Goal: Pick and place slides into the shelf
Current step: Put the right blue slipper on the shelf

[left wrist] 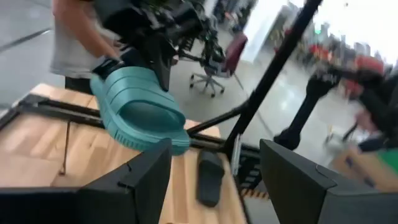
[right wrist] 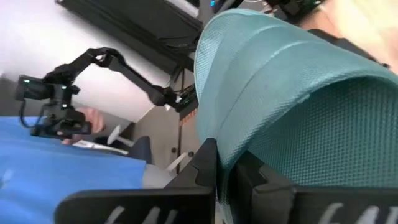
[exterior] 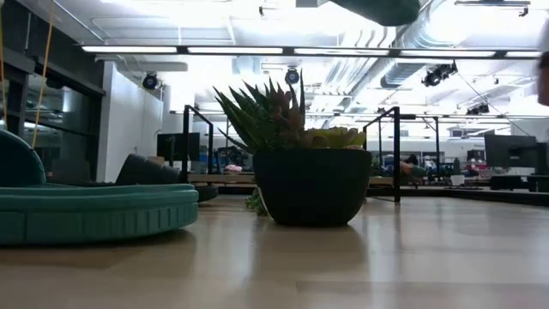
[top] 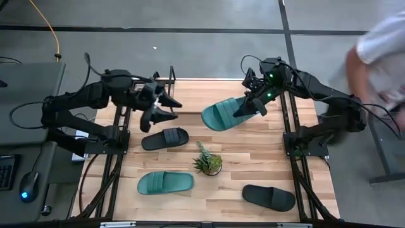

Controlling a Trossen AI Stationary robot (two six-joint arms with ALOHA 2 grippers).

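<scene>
— Four slides show from above. Where does each one sit?

— One teal slide point(top: 224, 114) hangs above the table point(top: 266, 158), pinched at one end by the right gripper point(top: 253, 105), whose fingers point(right wrist: 205, 168) are clamped on its edge. A black slide point(top: 165, 138) lies near the left arm, a second teal slide point(top: 164, 182) rests toward the front left, and another black slide point(top: 269, 197) lies at the front right.

— And the left gripper?

— The left gripper point(top: 166, 109) hovers over the back of the table, above the first black slide, its jaws partly open with nothing between them.

— What stands in the middle?

— A small potted plant point(top: 208, 161) sits between the four slides, apart from each.

— Is the shelf visible?

— Only black bar frames point(exterior: 196, 146) rise behind the plant in the low view; whether they belong to the shelf cannot be told.

— Anyone nearby?

— A person point(top: 380, 57) stands past the table's right edge.
</scene>
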